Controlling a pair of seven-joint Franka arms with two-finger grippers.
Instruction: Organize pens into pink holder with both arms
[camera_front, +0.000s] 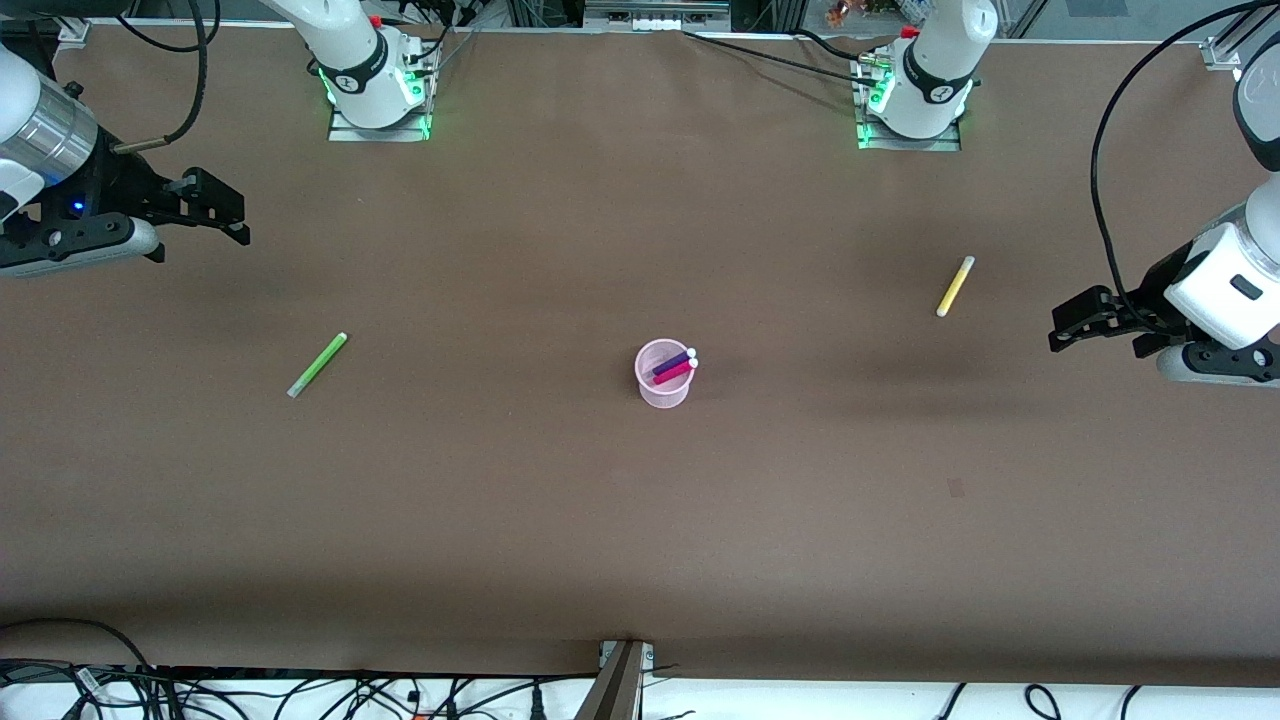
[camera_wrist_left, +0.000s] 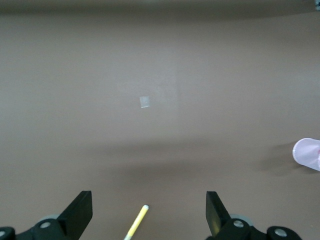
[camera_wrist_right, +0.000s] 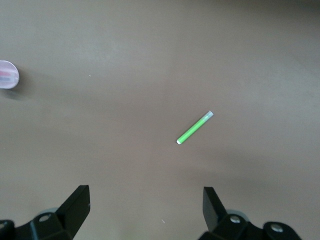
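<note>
Two pens sit in the pink holder; both tools, left and right, gape empty, so next fetch the yellow pen and green pen

Pink holder cut off by the left wrist picture's right edge, contents not visible there. Same holder cut by the left edge of the right wrist picture, pens inside only a reddish smear. Yellow pen runs off the bottom edge, lower end hidden. In the front picture, purple pen and magenta pen have lower ends hidden inside the holder. Small pale patch on table: too small to identify.
</note>
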